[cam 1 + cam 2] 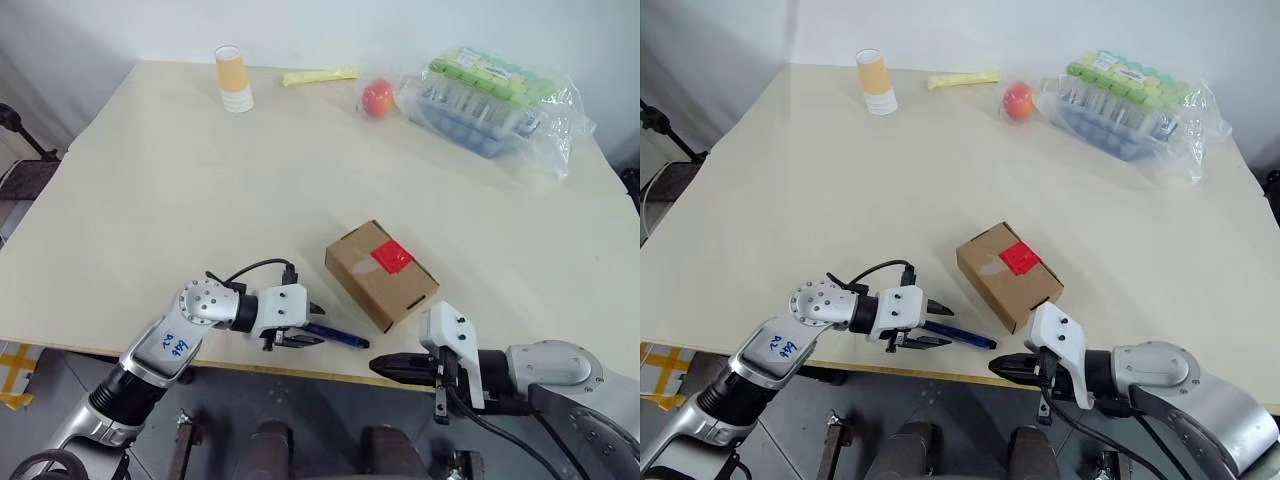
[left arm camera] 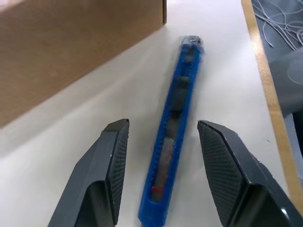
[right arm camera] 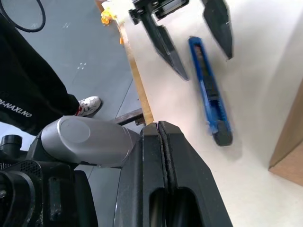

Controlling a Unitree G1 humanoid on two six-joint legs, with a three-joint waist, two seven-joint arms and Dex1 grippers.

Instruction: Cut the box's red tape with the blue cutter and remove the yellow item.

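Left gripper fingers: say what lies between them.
The blue cutter lies lengthwise on the table between the open left gripper's fingers, untouched, in the left wrist view.

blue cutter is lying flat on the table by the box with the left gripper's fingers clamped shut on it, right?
Not quite. The blue cutter does lie flat on the table by the box, but the left gripper is open: its fingers straddle the cutter with gaps either side, as the left wrist view shows.

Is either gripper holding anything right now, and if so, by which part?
Nothing is held. The left gripper is open, its fingers on either side of the blue cutter lying on the table. The right gripper is shut and empty.
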